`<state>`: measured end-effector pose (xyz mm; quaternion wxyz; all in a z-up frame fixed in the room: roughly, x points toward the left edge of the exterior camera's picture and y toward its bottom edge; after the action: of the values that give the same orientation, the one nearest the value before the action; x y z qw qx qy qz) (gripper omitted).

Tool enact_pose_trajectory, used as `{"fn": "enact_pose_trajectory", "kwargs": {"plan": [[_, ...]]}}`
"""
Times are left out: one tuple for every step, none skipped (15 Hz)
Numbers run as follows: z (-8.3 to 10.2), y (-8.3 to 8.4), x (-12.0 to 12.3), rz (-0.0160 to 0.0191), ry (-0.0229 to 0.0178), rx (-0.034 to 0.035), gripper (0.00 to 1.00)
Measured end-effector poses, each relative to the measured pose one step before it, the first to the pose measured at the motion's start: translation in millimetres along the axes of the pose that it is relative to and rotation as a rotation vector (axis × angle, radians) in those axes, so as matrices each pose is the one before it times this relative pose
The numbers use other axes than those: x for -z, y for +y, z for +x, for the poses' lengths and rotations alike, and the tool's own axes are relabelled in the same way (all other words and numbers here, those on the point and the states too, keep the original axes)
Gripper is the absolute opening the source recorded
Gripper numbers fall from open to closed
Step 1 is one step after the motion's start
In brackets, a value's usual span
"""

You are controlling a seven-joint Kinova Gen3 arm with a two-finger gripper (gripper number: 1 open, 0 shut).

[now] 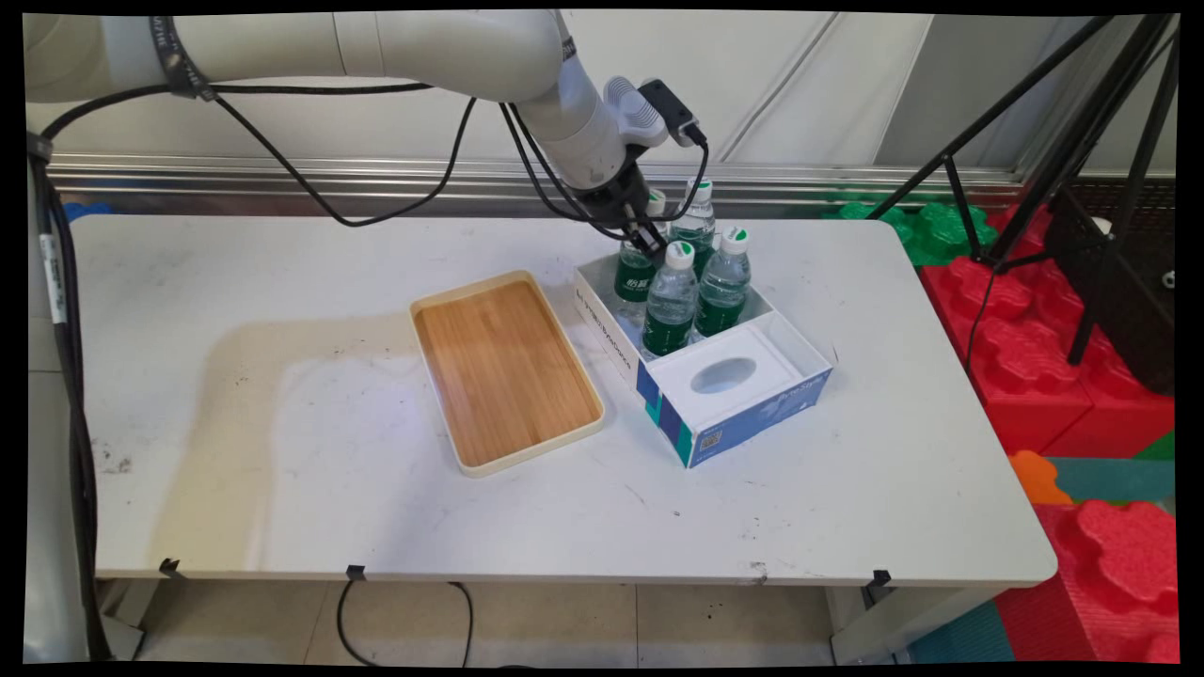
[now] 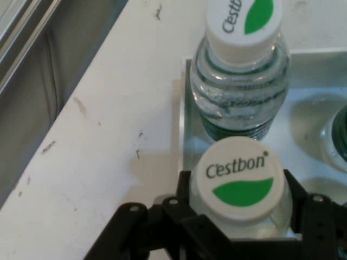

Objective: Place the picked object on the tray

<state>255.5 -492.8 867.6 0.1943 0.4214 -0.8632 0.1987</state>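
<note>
Several clear Cestbon water bottles with green labels and white caps stand in an open white-and-blue cardboard box [image 1: 743, 395] right of the table's middle. My gripper [image 1: 649, 237] reaches down over the back left bottle [image 1: 635, 273]. In the hand view the gripper [image 2: 238, 187] has one finger on each side of that bottle's cap [image 2: 240, 179] and is shut on it. A second bottle [image 2: 241, 70] stands just beyond it, along the box's wall [image 2: 181, 108]. Two more bottles [image 1: 671, 301] [image 1: 724, 282] stand nearer the front.
A wooden tray [image 1: 506, 371] with a cream rim lies left of the box. Black tripod legs [image 1: 1035, 141] and red and green foam blocks [image 1: 1025, 357] stand off the table's right side. Black cables hang from the arm.
</note>
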Motion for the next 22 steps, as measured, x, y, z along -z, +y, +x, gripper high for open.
{"fn": "enact_pose_trajectory", "kwargs": {"plan": [[1.19,0.00,2.36,0.00092,0.00462,0.00155,0.00],[1.03,-0.33,3.34,0.00144,0.00544,0.00236,0.00],[0.84,-0.24,3.44,0.00161,0.00477,0.00187,0.00],[1.66,-0.30,5.07,0.00186,0.00730,0.00237,0.00],[2.17,-0.16,6.18,0.00161,0.00874,0.00185,0.00],[2.15,-0.22,6.04,0.00193,0.00820,0.00062,0.00],[1.36,-0.15,4.47,0.00082,0.00537,0.00099,0.00],[2.12,-0.06,7.90,0.00192,0.00870,0.00076,0.00],[1.23,-0.20,5.93,0.00200,0.00561,0.00102,0.00],[1.53,-0.34,9.90,0.00364,0.00900,0.00077,0.00],[0.50,-1.36,12.90,0.00832,0.00992,0.00360,0.00],[0.46,-1.00,12.82,0.00842,0.00989,0.00280,0.00],[-1.23,-1.67,12.28,0.00956,0.00792,0.00581,0.00],[-1.27,-1.08,8.31,0.00649,0.00469,0.00486,0.00],[-3.12,-1.76,12.73,0.01011,0.00603,0.00744,0.00],[-2.37,-1.01,8.13,0.00644,0.00370,0.00497,0.00],[-4.86,-1.59,11.89,0.00830,0.00447,0.00885,0.00],[-3.41,-0.83,7.41,0.00524,0.00227,0.00627,0.00],[-6.24,-1.45,10.88,0.00792,0.00227,0.00963,0.00],[-8.25,-1.92,11.64,0.01024,0.00038,0.01376,0.00],[-8.80,-2.28,11.02,0.01117,-0.00077,0.01448,0.00],[-7.90,-2.22,8.26,0.00991,-0.00300,0.01256,0.00]]}}
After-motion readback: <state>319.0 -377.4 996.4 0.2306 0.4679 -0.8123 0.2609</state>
